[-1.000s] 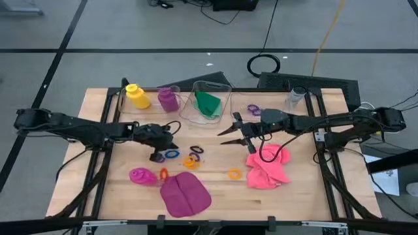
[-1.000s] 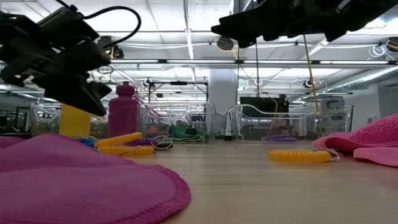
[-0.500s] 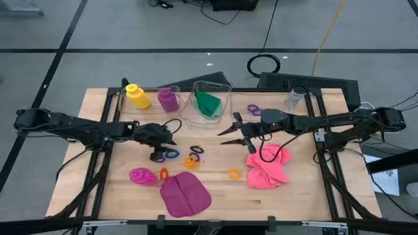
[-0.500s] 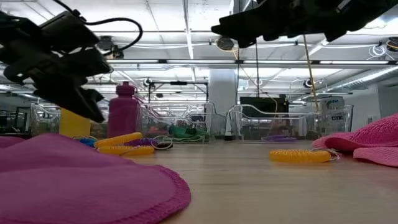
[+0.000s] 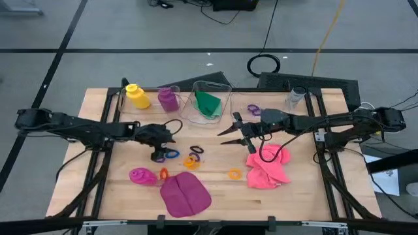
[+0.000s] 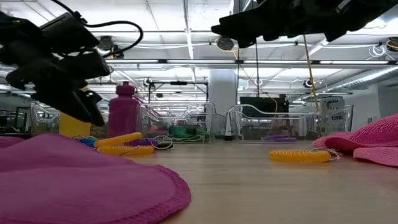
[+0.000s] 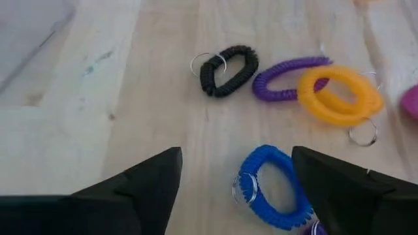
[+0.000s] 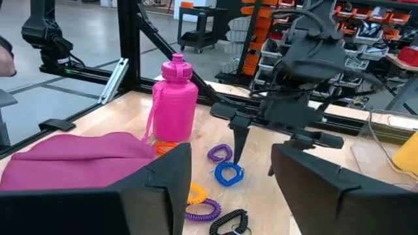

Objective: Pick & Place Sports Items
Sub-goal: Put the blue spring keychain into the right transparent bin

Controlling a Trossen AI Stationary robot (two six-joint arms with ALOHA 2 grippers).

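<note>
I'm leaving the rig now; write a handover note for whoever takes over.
Left pincer: open, empty, just above the blue ring.
Right pincer: open, empty, raised mid-table.
Done: green cloth in a clear bin; a purple ring lies in the right-hand back bin.
Left: magenta bottle, magenta cloth, pink cloth and loose rings lie on the table; yellow bottle and purple bottle stand at the back.

Blue ring (image 7: 271, 188), black ring (image 7: 228, 68), magenta bottle (image 8: 174, 98)
</note>
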